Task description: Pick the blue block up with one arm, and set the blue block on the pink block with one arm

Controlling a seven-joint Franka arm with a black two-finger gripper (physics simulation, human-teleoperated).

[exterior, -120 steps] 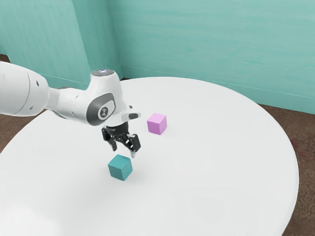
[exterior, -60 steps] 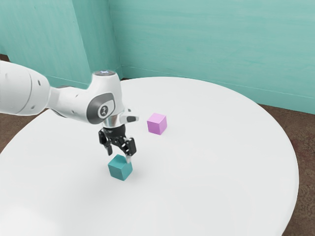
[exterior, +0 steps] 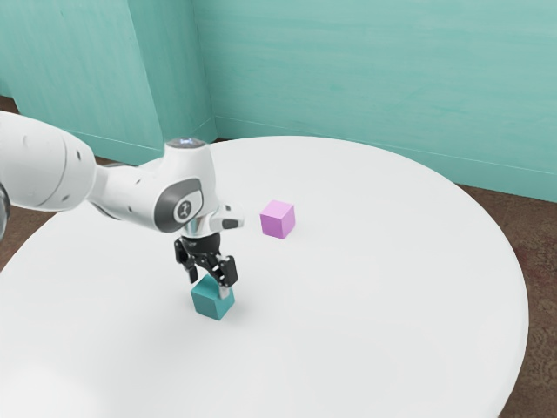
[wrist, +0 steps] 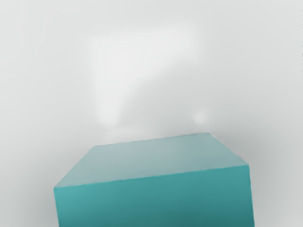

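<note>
Well inside the table rim, the end effector hangs spread at the blue block's top

A round white bench takes up most of the room, its top smooth and matte under soft, even light. Behind its far edge stands a teal wall, faintly streaked with horizontal bands, with a paler skirting strip along its foot. Toward the exterior view's left, a jutting wall section in the same teal steps forward and forms a corner. A dark brown, mottled floor shows past the bench's far right edge and beside its left edge. Seen close in the wrist view, the bench top is pale grey-white with a dim brighter patch.
</note>
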